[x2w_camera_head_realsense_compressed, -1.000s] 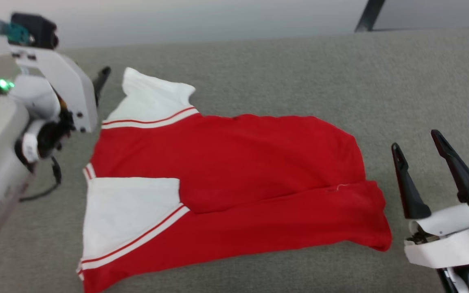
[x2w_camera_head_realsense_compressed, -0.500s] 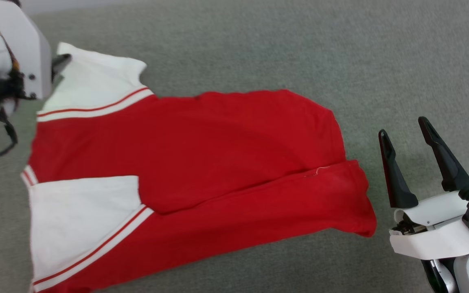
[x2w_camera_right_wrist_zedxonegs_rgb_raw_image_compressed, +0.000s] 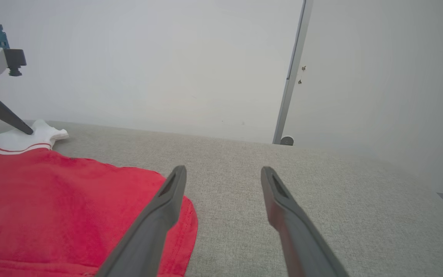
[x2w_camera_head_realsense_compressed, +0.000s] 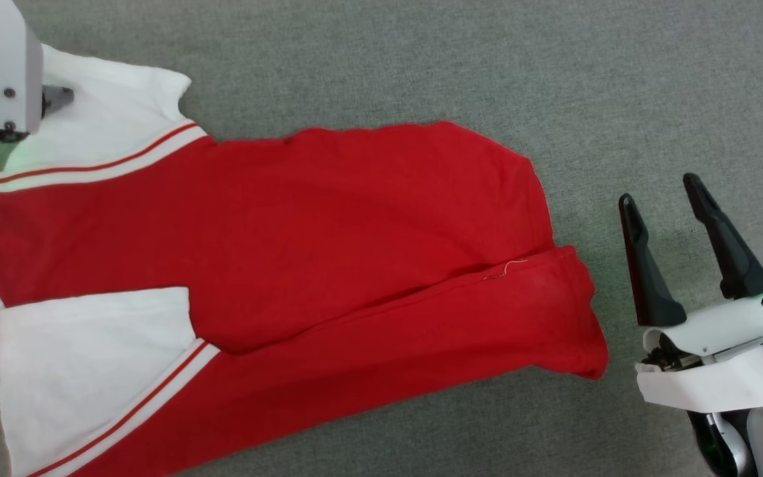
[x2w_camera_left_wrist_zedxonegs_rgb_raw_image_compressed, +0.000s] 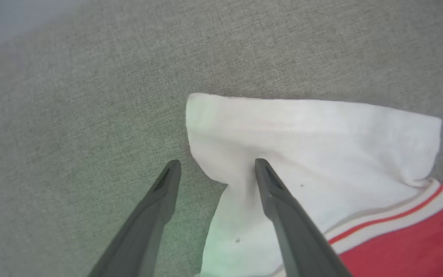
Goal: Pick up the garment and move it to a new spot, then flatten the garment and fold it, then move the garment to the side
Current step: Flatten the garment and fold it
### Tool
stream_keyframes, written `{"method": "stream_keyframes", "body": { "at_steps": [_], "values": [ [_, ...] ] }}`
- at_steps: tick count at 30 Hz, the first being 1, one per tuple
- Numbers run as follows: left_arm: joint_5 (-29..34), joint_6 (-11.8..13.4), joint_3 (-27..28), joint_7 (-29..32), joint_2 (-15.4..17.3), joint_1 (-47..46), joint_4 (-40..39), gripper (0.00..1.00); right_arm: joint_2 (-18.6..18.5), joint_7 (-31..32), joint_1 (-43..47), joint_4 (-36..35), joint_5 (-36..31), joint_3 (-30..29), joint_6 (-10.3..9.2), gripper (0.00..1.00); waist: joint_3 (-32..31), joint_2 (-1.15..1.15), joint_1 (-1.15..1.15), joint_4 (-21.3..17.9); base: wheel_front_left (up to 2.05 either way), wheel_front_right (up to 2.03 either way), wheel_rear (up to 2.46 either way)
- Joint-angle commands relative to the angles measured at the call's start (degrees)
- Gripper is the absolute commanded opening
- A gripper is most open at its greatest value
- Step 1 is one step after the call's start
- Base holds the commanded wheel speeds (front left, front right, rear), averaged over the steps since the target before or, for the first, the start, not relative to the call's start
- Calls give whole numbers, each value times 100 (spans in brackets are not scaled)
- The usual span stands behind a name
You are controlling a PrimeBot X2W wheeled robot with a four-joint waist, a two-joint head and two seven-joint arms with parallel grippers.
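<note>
Garment is lying half-folded on the grey counter, looking soft, light and limp. My left pincer is hovering open astride the far-left white sleeve edge, a good hold; my right pincer is hanging open beside the hem

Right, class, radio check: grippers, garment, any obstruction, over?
Left gripper open over white sleeve edge. Right gripper open, empty, beside hem. Garment flat on grey surface, one side folded in. Nothing in the way.
</note>
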Motion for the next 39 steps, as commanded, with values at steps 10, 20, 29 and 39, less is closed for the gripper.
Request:
{"method": "stream_keyframes", "body": {
  "at_steps": [10,20,29,39],
  "values": [
    [-196,24,22,379,-327,-190,433,100,-55,150,-166,-110,148,-5,-5,100,221,0,0,-71,0,0,0],
    [-343,-28,60,580,-556,-272,673,0,-149,467,-271,-124,416,97,-5,100,235,0,0,-41,0,0,0],
    [-280,-126,32,316,-776,-453,683,0,-595,2116,-632,-345,1128,355,-5,100,186,0,0,178,0,0,0],
    [-296,-190,7,93,-1283,-571,805,0,-1012,5652,-1906,-314,1779,220,-5,100,136,0,0,644,0,0,0]
  ]
}}
